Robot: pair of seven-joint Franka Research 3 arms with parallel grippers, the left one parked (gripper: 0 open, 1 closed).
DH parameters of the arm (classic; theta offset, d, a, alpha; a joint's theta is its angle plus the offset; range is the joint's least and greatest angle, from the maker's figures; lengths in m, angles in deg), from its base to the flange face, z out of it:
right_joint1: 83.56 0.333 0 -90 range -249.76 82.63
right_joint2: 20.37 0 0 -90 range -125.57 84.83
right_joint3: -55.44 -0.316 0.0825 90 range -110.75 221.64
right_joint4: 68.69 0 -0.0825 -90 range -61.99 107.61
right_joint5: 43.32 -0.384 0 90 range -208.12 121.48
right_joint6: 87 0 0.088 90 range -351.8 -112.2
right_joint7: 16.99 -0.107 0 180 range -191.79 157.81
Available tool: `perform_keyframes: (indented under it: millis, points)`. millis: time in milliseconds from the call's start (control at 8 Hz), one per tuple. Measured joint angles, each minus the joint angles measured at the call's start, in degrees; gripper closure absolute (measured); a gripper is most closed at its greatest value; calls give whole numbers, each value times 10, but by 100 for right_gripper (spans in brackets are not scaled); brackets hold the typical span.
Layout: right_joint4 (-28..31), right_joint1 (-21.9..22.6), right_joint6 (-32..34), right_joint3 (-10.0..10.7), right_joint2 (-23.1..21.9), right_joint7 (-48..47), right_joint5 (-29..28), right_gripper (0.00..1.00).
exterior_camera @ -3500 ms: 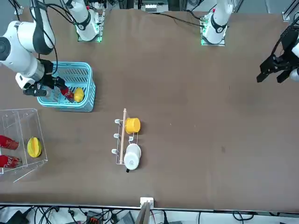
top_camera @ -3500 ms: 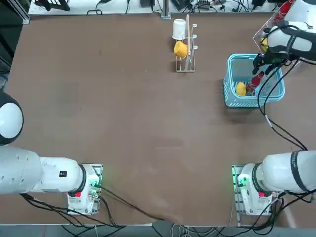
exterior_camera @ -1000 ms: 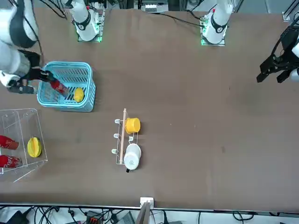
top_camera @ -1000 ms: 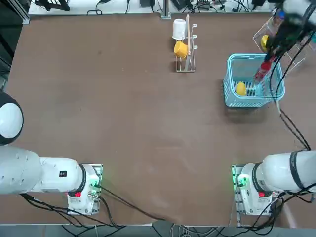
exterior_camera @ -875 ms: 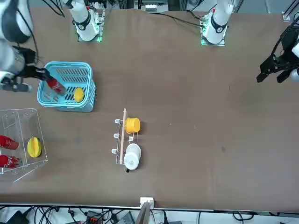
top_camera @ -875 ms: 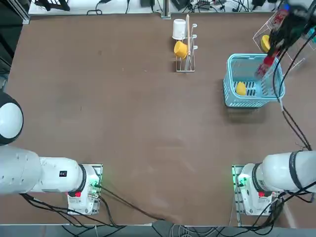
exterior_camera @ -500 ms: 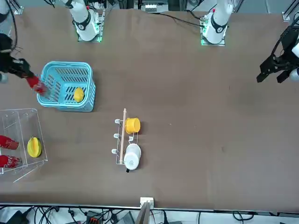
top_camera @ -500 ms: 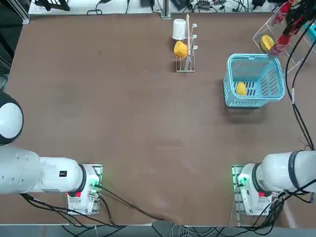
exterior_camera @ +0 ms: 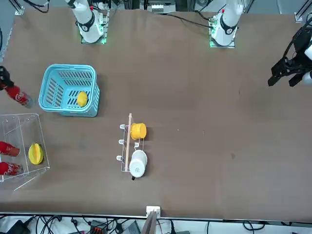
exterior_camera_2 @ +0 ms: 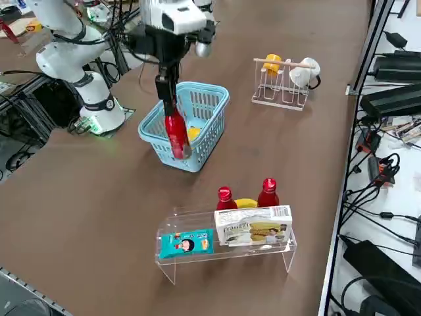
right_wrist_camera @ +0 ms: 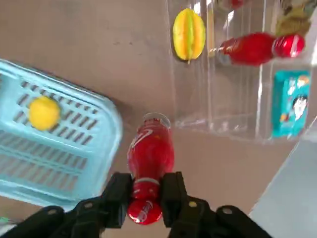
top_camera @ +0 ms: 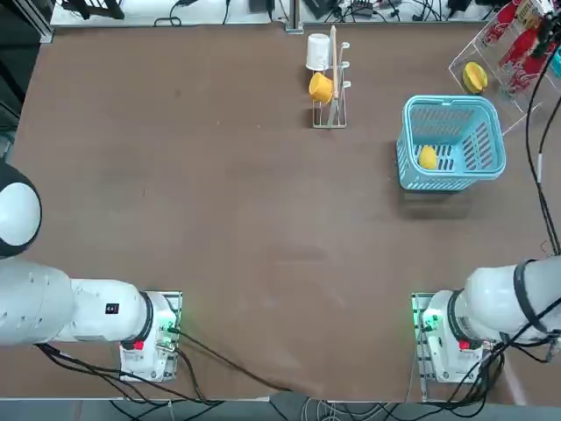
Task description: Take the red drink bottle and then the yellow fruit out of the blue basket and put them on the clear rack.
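Observation:
My right gripper point(exterior_camera_2: 169, 107) is shut on the neck of the red drink bottle point(exterior_camera_2: 175, 136), which hangs upright in the air. In the wrist view the gripper point(right_wrist_camera: 147, 194) holds the bottle point(right_wrist_camera: 150, 151) over bare table between the blue basket point(right_wrist_camera: 64, 158) and the clear rack point(right_wrist_camera: 233, 79). From the front the bottle point(exterior_camera: 17, 96) is just outside the basket point(exterior_camera: 68, 68), above the rack point(exterior_camera: 22, 127). The yellow fruit point(top_camera: 427, 158) lies alone inside the basket point(top_camera: 451, 102).
The rack point(exterior_camera_2: 227, 238) holds two red bottles point(exterior_camera_2: 268, 192), a larger yellow fruit point(right_wrist_camera: 188, 34), a teal packet point(exterior_camera_2: 186, 243) and a box. A narrow peg stand point(top_camera: 331, 83) with a yellow-orange cup and a white cup stands at the far middle.
The red bottle has come up out of the basket in my right gripper and travelled sideways past the basket's rim toward the rack. The yellow fruit has stayed put.

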Motion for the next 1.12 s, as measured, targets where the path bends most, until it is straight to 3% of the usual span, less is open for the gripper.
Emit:
perform_keyframes:
  millis: [500,1125]
  points:
    - [-113,-56,-36,1,111,186,1,63]
    - [-136,-89,-93,1,167,254,1,63]
